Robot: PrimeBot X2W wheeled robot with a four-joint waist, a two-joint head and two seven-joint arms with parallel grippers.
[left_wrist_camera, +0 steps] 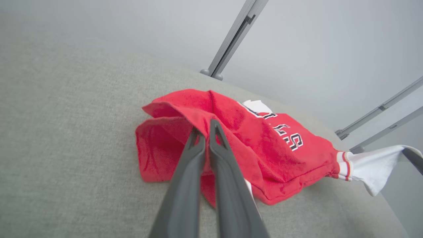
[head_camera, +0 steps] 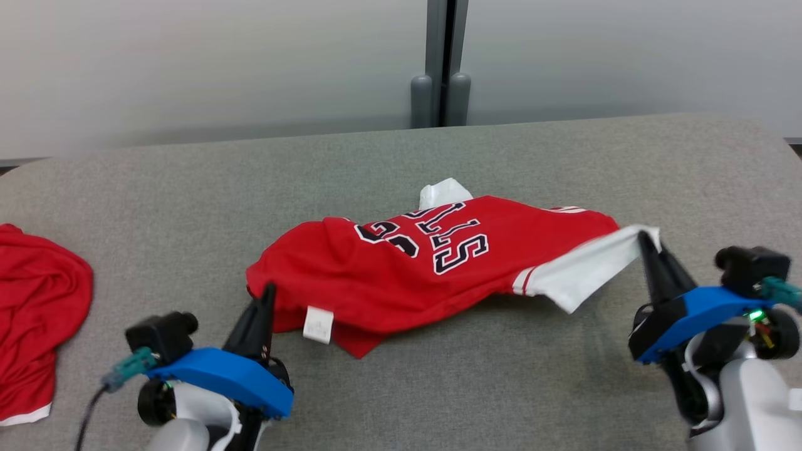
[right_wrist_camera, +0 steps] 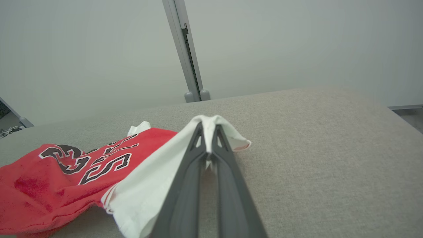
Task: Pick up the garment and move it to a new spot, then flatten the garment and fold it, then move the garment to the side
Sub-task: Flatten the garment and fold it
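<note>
- Checking nearest first: my left gripper [left_wrist_camera: 205,127] sits at the lower left of the head view, fingers pointing up and away.
- Its fingers are pressed together at the tips, with a fold of red fabric from the near-left edge of the jersey [head_camera: 407,263] pinched between them.
- My right gripper [right_wrist_camera: 208,127] sits at the lower right, a little farther out. Its fingers are closed tight on the end of the white sleeve [head_camera: 583,269], and cloth bunches over both tips.
- A small white tag [head_camera: 318,324] hangs at the jersey's near edge, just beside the left gripper.
- The jersey lies crumpled in the middle of the table [head_camera: 188,207], between the two grippers. I note the red body is down on the surface, with black-and-white lettering on top that reads sideways from the head.
- The sleeve is raised off the table, drawn out to the right toward the right gripper, with a shadow under it.
- A white flap [head_camera: 443,191] pokes out at the jersey's far edge.
- A second red cloth [head_camera: 37,294] lies at the table's left edge, well apart from the jersey.
- Past the table's far edge I see a grey post [head_camera: 442,62] against a pale wall [head_camera: 188,62].
</note>
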